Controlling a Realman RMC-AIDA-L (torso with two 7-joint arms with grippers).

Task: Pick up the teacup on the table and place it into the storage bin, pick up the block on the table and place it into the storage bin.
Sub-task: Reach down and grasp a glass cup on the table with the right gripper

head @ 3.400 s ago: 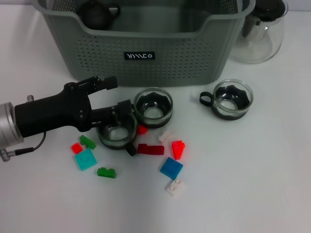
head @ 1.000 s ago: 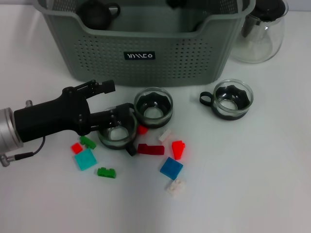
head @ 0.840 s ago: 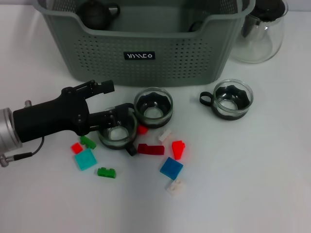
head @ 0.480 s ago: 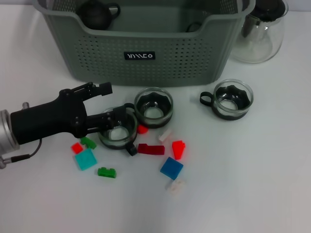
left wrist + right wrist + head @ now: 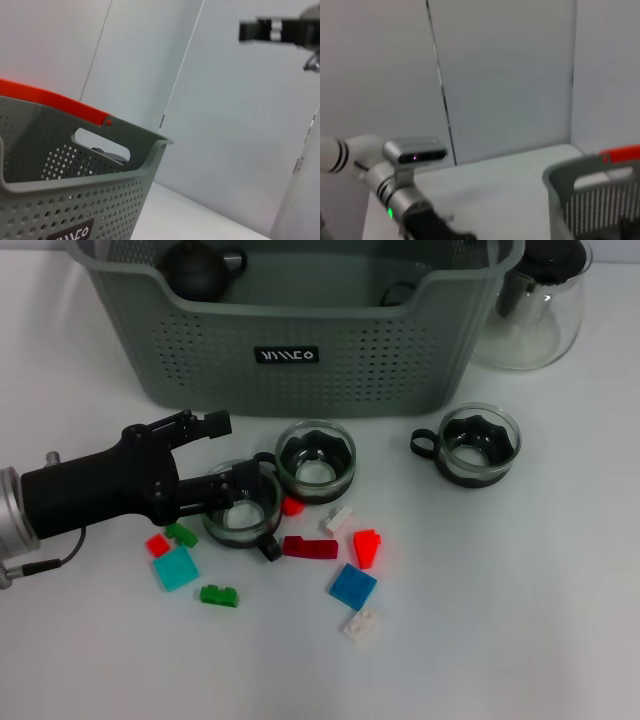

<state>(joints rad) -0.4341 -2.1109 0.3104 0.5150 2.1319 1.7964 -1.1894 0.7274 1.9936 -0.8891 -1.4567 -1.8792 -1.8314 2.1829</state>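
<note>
My left gripper point(image 5: 228, 452) reaches in from the left, low over the table, and stands open. Its far finger points right, along the storage bin's front; its near finger hovers above a glass teacup point(image 5: 243, 512). A second teacup point(image 5: 316, 460) stands right beside that one, and a third point(image 5: 480, 444) sits further right. Small blocks lie scattered in front: red point(image 5: 367, 547), blue point(image 5: 352, 586), white point(image 5: 361, 625), dark red point(image 5: 310, 547), cyan point(image 5: 176, 567), green point(image 5: 219, 595). The left wrist view shows the bin's perforated wall point(image 5: 75, 200). My right gripper shows at the top right of that view.
A clear glass pitcher point(image 5: 540, 310) stands right of the bin. Inside the bin are a dark teapot point(image 5: 200, 265) and a cup point(image 5: 400, 290). More small blocks, red point(image 5: 158, 544) and green point(image 5: 182, 534), lie under my left arm.
My left gripper has slid a little to the left while staying open over the near teacup. A dark shape above the bin's back edge has left the view.
</note>
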